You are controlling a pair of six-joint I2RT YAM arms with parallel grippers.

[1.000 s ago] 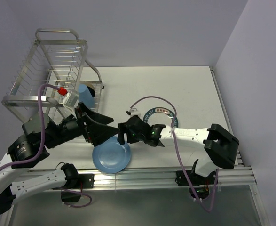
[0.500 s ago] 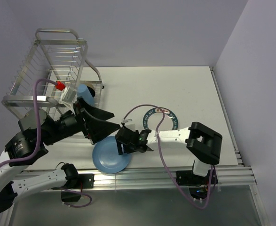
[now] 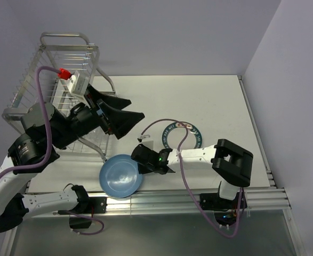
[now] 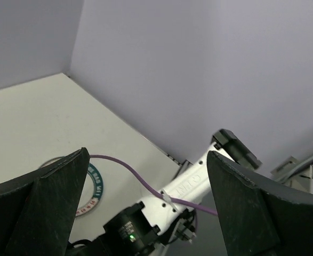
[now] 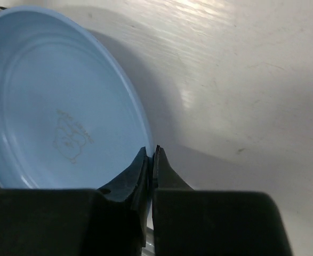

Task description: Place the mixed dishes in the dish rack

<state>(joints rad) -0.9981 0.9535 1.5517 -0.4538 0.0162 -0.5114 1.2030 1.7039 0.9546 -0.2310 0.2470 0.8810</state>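
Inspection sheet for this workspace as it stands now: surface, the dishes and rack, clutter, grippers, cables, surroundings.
Surface: white table, no spills seen.
Job's things: dish rack at far left; light-blue plate at the near edge; lettered plate mid-table; cup, bowl and glasses not in view.
Clutter: nothing seen.
Grippers: left gripper open, raised beside the rack, holding nothing; right gripper shut on the light-blue plate's rim.
Cables: left arm's purple cable arches over the rack side; right arm's purple cable loops over the lettered plate.
Surroundings: lavender walls; metal rail along the near edge.
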